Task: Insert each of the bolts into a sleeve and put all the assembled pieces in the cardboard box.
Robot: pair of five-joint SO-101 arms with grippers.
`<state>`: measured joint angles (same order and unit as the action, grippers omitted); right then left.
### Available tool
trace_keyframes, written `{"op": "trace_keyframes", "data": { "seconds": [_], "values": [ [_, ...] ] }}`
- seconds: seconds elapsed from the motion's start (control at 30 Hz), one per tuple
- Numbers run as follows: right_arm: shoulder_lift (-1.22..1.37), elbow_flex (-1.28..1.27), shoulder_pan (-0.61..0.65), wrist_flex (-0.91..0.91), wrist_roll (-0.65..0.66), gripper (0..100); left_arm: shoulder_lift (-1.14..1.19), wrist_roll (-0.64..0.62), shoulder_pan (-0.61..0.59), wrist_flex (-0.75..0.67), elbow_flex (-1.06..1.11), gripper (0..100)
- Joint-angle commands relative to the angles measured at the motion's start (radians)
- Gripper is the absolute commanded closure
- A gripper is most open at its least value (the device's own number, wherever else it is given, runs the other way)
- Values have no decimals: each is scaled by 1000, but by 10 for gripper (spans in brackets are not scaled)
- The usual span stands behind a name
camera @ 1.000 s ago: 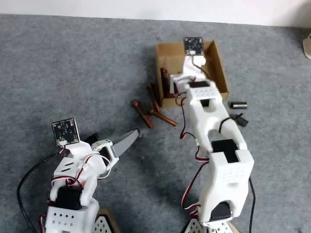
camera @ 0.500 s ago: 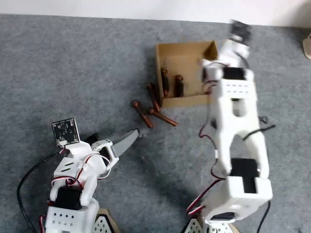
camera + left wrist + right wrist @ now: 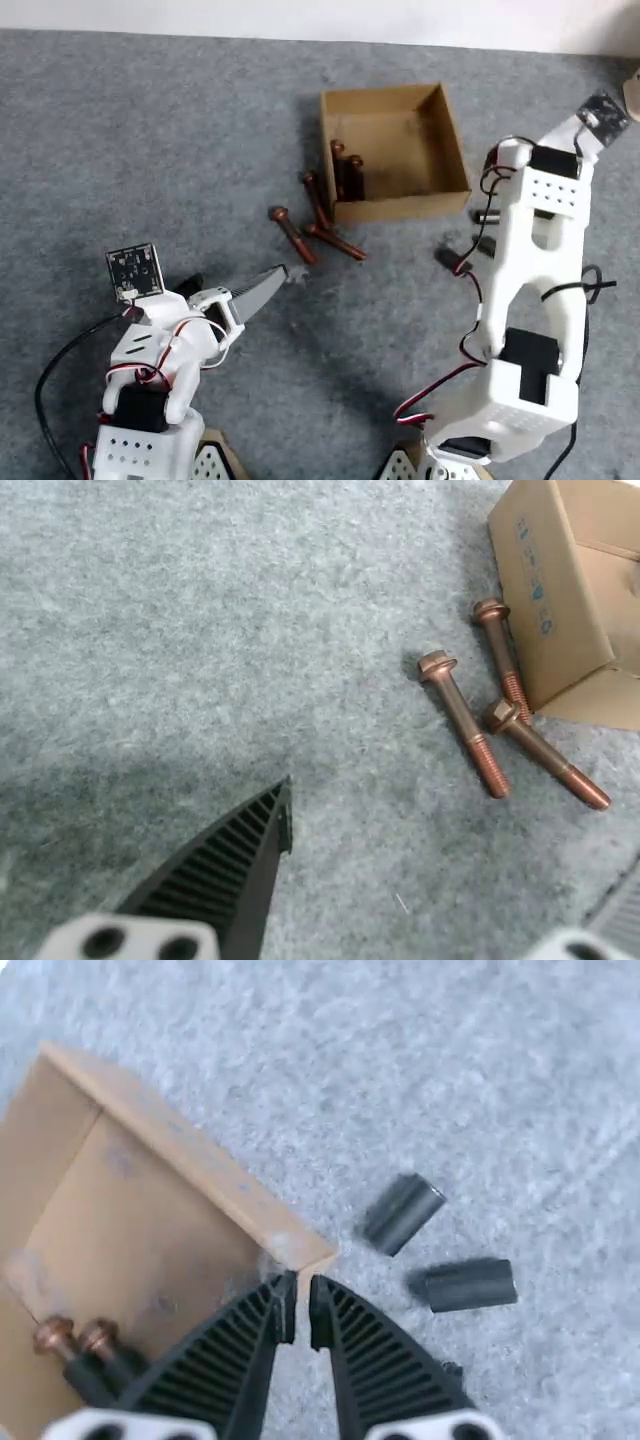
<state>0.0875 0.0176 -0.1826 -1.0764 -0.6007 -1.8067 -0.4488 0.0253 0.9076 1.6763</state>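
Right end effector [image 3: 298, 1310] closed on nothing, tips above a corner of the cardboard box [image 3: 180, 1145], two assembled pieces [image 3: 85, 1355] inside, three black sleeves [image 3: 400, 1214] just beside on the desk [image 3: 520, 1080], left end effector [image 3: 240, 282] open, three bare bolts [image 3: 463, 725] near.

The open cardboard box [image 3: 400, 209] holds two sleeved bolts [image 3: 347, 172], heads up, against one side wall. Three bare copper bolts [image 3: 465, 725] lie flat on the grey desk [image 3: 150, 130] just outside that wall. Three dark empty sleeves [image 3: 402, 1214] lie near the opposite corner.
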Motion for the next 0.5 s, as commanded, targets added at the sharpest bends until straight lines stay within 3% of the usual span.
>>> {"op": "trace_keyframes", "data": {
  "seconds": [0.0, 0.23, 0.47],
  "values": [
    [-53, -13, -12, -4, -130, 945, -5, 9, -12, 5, 19, 533],
    [-51, -114, -16, 73, -215, 665, -5, 9, -12, 5, 19, 533],
    [-22, -151, -33, 134, -292, 730, -5, 9, -12, 5, 19, 533]
  ]
}}
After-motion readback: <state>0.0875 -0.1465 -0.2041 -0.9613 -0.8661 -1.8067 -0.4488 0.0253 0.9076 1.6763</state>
